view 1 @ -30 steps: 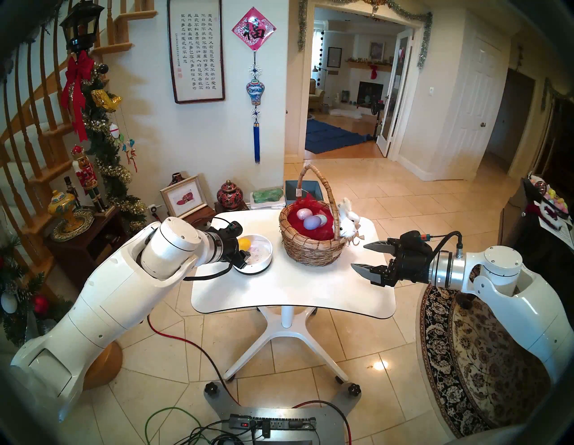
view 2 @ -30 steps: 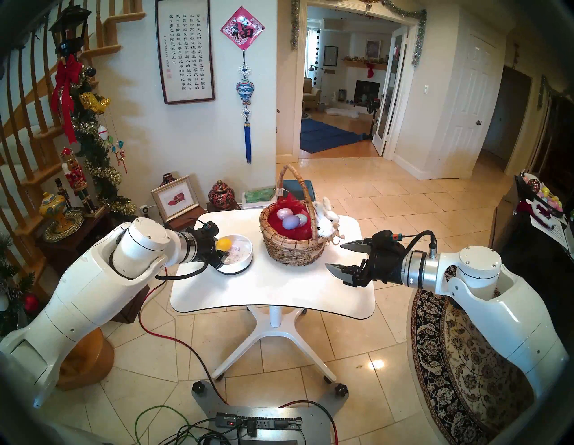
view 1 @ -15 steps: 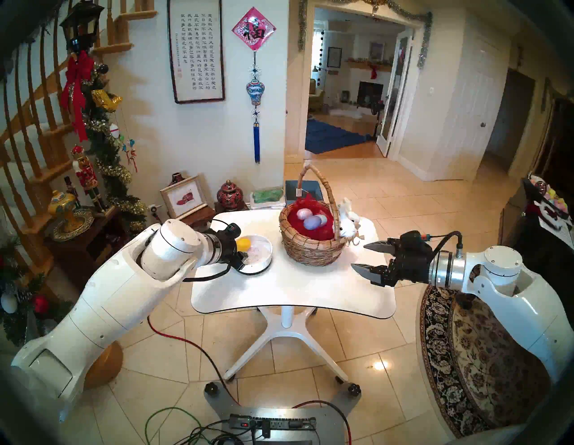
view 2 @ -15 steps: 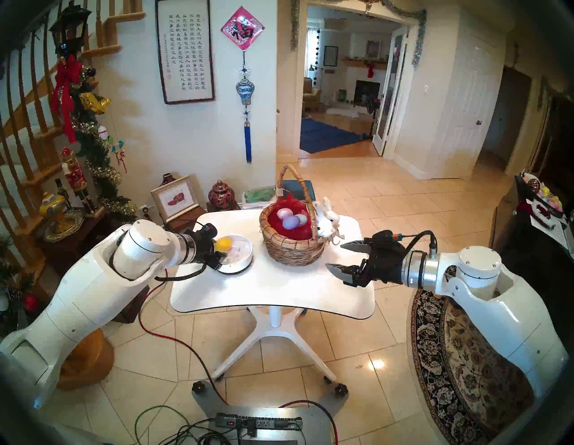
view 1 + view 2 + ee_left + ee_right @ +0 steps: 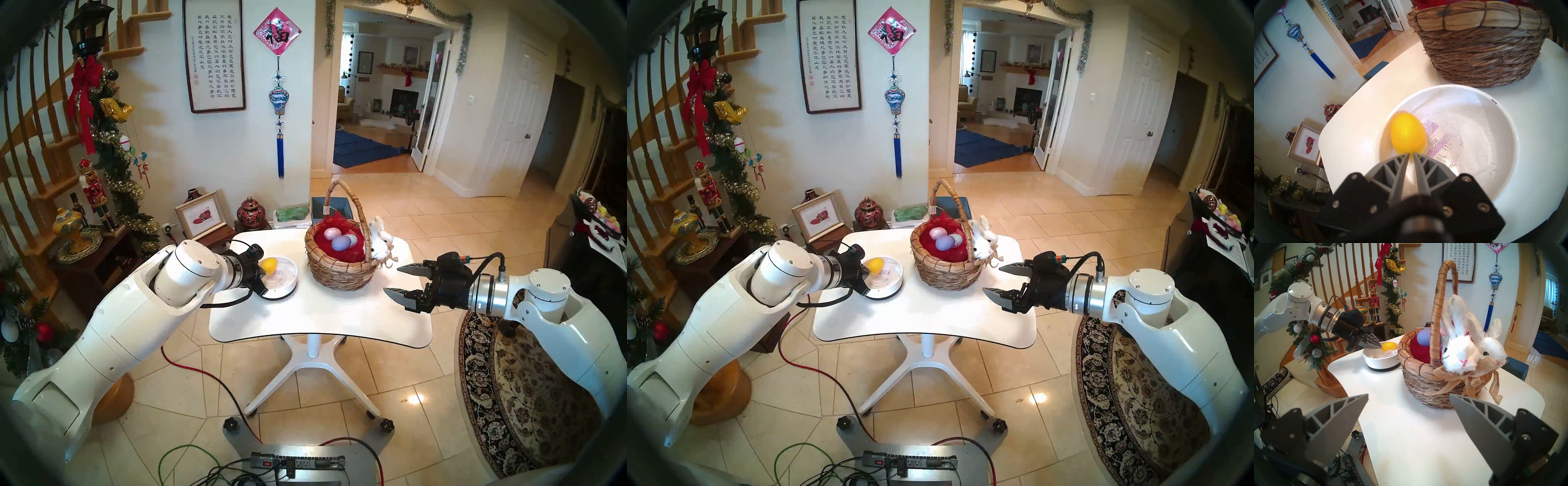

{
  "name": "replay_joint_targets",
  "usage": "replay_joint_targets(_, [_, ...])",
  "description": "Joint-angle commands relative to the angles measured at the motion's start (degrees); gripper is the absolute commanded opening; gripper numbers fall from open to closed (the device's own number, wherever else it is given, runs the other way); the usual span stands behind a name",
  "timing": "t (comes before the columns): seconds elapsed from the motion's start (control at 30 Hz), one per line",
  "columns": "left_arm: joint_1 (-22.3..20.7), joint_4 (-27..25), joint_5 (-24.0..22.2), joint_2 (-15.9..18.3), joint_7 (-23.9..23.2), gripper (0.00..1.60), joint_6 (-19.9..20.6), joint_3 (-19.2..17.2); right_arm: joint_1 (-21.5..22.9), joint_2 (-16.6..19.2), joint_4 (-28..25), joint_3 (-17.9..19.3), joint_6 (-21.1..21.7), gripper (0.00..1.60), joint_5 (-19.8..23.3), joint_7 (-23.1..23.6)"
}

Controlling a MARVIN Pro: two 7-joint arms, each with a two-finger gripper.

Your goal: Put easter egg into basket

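A yellow easter egg [image 5: 1408, 134] lies at the left side of a low white bowl [image 5: 1508, 132] on the table. My left gripper [image 5: 1411, 154] is shut, its two tips together against the egg's near end; the egg sits beyond the tips, not between the fingers. The woven basket [image 5: 339, 275], with tall handle, red lining and white plush bunnies [image 5: 1461, 353] on its rim, stands right of the bowl and holds three pastel eggs [image 5: 340, 242]. My right gripper [image 5: 393, 280] hovers open and empty over the table's right side, beside the basket.
The small white pedestal table [image 5: 322, 315] carries only the bowl and basket. Crumpled clear wrapping [image 5: 1457, 144] lines the bowl. A decorated stair rail and a side table with ornaments [image 5: 78, 237] stand left. A dark cabinet [image 5: 587, 258] stands right.
My left gripper's fingers, apart around the egg before, have snapped shut. The egg has slid a little forward out of them. The right arm has not moved.
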Motion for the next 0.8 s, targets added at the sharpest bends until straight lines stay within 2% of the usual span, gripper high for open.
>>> replay_joint_targets(0.0, [0.3, -3.3, -1.5, 0.6, -0.3, 0.60, -0.4, -2.3, 0.1, 0.1, -0.1, 0.5, -0.1, 1.60, 0.1, -0.1])
replay_joint_targets(0.2, [0.5, -5.6, -2.8, 0.9, -0.7, 0.63, 0.1, -3.7, 0.1, 0.1, -0.1, 0.5, -0.1, 1.60, 0.1, -0.1])
replay_joint_targets(0.57, [-1.4, -2.0, -2.6, -1.0, -0.2, 0.75, 0.8, -2.3, 0.1, 0.1, -0.1, 0.5, -0.2, 1.60, 0.1, -0.1])
replay_joint_targets(0.7, [-1.9, -0.9, -2.5, -1.6, 0.0, 1.12, 0.9, -2.0, 0.1, 0.1, -0.1, 0.5, -0.1, 1.60, 0.1, -0.1])
replay_joint_targets(0.77, [-2.2, -0.3, -2.5, -1.8, 0.0, 1.21, 0.8, -1.8, 0.1, 0.1, -0.1, 0.5, -0.1, 1.60, 0.1, -0.1])
